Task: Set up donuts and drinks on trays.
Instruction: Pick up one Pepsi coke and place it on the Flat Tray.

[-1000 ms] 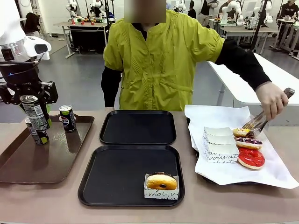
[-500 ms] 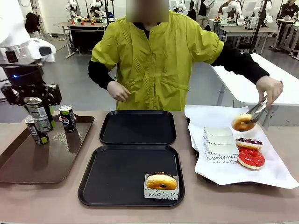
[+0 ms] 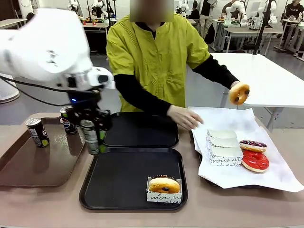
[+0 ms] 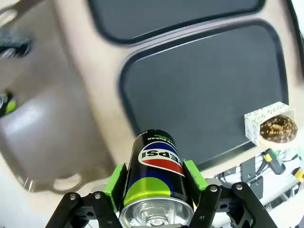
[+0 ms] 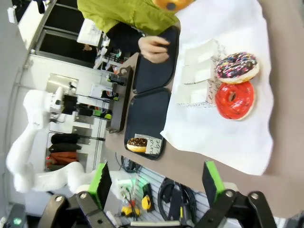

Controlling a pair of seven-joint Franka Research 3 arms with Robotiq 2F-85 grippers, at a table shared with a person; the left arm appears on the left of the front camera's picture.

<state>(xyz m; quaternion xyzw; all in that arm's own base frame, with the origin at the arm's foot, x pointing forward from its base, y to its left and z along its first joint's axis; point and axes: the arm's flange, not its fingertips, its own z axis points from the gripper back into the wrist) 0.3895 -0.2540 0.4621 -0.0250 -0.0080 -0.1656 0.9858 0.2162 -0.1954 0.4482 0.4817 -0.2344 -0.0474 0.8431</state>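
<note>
Drink can, dark with a green band and a silver top, sits upright, clamped between the green pads of the left gripper. It is at the left rim of the near black tray, over the strip of table between that tray and the brown tray. Two more cans stand on the brown tray. A sleeved donut lies in the near tray's front right corner. The far black tray is bare, and a person's hand rests at its right edge. The person holds a golden donut up above the white paper. On the paper lie empty sleeves, a sprinkled donut and a red donut. The right gripper has its jaws spread wide with nothing between them.
</note>
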